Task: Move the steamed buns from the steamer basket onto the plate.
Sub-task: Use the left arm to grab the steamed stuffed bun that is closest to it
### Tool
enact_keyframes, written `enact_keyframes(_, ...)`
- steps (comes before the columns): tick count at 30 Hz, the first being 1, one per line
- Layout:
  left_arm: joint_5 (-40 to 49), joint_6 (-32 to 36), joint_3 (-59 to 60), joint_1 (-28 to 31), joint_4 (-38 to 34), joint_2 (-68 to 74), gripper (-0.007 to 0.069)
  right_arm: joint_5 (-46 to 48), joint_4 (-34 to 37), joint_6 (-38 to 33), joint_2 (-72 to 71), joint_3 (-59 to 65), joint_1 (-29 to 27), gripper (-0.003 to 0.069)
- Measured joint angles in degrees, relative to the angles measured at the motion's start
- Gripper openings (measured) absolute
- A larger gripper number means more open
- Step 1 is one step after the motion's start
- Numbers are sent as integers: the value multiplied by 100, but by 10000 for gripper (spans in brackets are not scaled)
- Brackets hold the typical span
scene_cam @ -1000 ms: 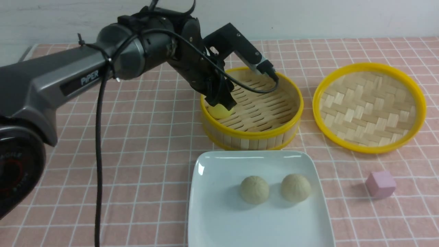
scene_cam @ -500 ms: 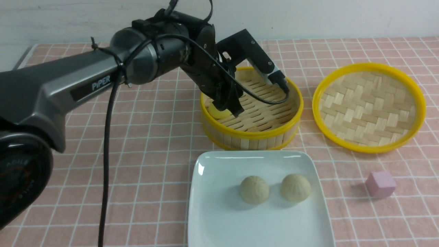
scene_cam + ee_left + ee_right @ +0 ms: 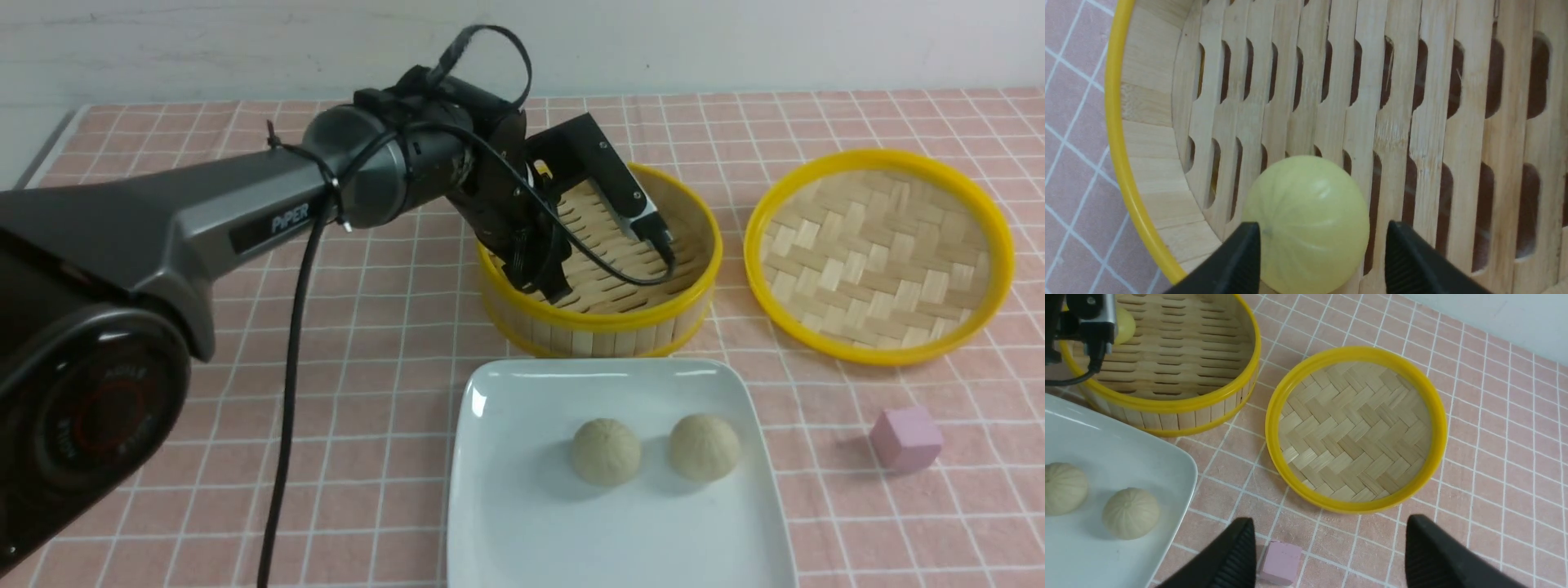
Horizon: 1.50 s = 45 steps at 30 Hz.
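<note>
Two beige buns (image 3: 606, 452) sit on the plate (image 3: 522, 531), while the yellow bun (image 3: 1306, 222) lies by the steamer basket (image 3: 604, 327)'s 9 o'clock wall between the left gripper (image 3: 1323, 228)'s spread fingers; the right gripper (image 3: 1329, 535) also gapes wide.

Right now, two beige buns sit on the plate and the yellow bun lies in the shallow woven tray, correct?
No. The yellow bun lies in the steamer basket, as the left wrist view shows. The two beige buns do sit on the plate.

A beige pleated bun (image 3: 605, 452) and its twin (image 3: 704, 446) are seated apart on the white square plate (image 3: 522, 531); a yellow bun (image 3: 1306, 224) is seen inside the bamboo steamer basket (image 3: 600, 322), near its wall.
</note>
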Motion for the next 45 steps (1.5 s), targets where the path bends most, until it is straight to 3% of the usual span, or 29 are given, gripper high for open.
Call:
enact_keyframes(7,-112,-94,0,0,143,119,417,0,0,0,0,0,0,475)
enact_keyframes(10,-224,-429,0,0,418,133,384,0,0,0,0,0,0,474)
enact_keyframes(15,-394,-982,0,0,953,134,295,0,0,0,0,0,0,474)
enact_keyframes(17,-463,-1156,0,0,1235,134,213,0,0,0,0,0,0,474)
enact_keyframes(25,-538,-1262,0,0,1414,134,28,0,0,0,0,0,0,474)
enact_keyframes(45,-224,-1595,0,0,1409,-218,17,-6,0,0,0,0,0,445)
